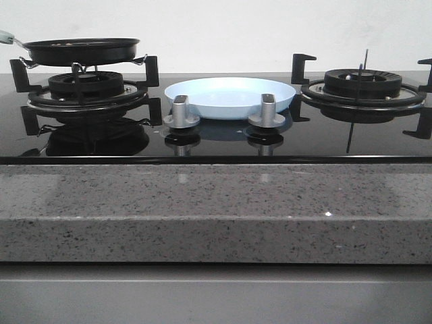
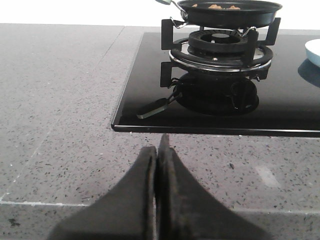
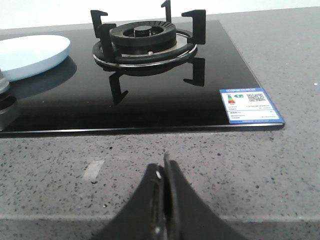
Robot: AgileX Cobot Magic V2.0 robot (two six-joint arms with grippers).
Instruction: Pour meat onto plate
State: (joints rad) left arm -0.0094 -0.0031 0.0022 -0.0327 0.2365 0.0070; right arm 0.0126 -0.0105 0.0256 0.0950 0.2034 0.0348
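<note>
We see the meat [image 2: 216,6] as a few small tan chunks just showing over the rim of the black frying pan [image 1: 81,50], which sits on the left burner grate [image 1: 84,91] of the glossy black stove top [image 1: 216,138]; from the front view the pan's wall hides the meat completely. The plate [image 1: 229,96] is pale blue, round, shallow w/ a low raised rim, plain and glossy, nothing on it; it lies on the glass at the middle, between the two burners, just behind two grey knobs [image 1: 181,111] that partly cover its front edge. The right burner [image 3: 145,42] carries no cookware, and a blue-and-white label [image 3: 248,105] is stuck near the glass corner on that side. Both arms are low over the speckled grey table [image 1: 216,202] in front of the stove, well apart from pan and plate. The left fingers [image 2: 159,155] are pressed together w/ nothing between them; the right fingers [image 3: 164,172] likewise, closed on nothing.
</note>
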